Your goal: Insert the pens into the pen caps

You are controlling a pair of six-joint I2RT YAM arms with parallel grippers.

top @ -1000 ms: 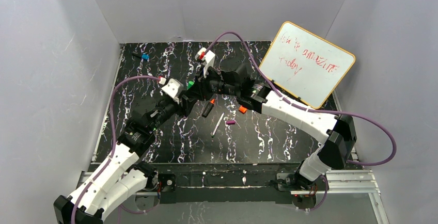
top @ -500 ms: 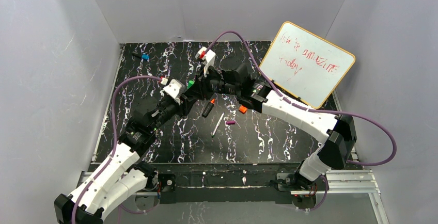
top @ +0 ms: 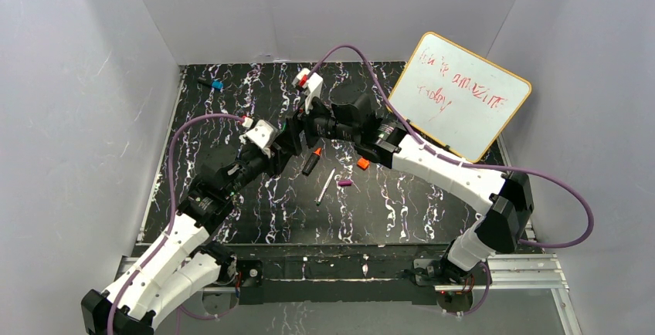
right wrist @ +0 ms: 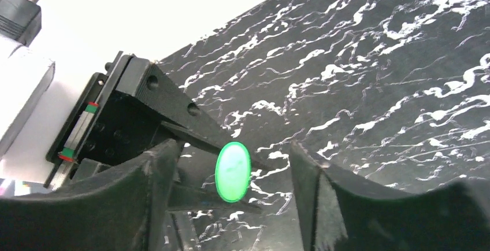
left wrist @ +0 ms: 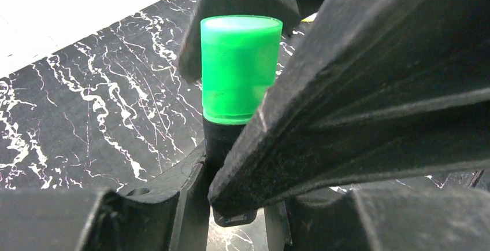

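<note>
Left gripper is clamped on a stubby black marker, with the barrel pinched between its black fingers. Only a short stretch of barrel shows; the rest is behind the fingers. A small translucent green plastic cap sits on the marker's end, flush to the barrel as far as I can see. The tip is hidden inside it. Both are held clear above the black, white-veined marble-pattern table.

Right gripper is open. Its two fingers stand either side of the green cap, seen end-on, with a gap on both sides and touching nothing. The left gripper's body sits behind the cap against a blown-out bright background.

In the top view both grippers meet mid-table and cover the held marker and cap, so neither can be made out there. The other parts lie on the table just on the near side of the grippers:
- stubby black orange-tipped marker, uncapped
- thin white pen, tip colour too small to tell
- tiny purple cap, just beside the white pen
- small orange cap, hard against the right arm; can't tell if they touch

A small blue object sits at the far left, too small to identify. A white dry-erase board leans at the right; its red scribble is not legible and the right arm hides its lower corner.
</note>
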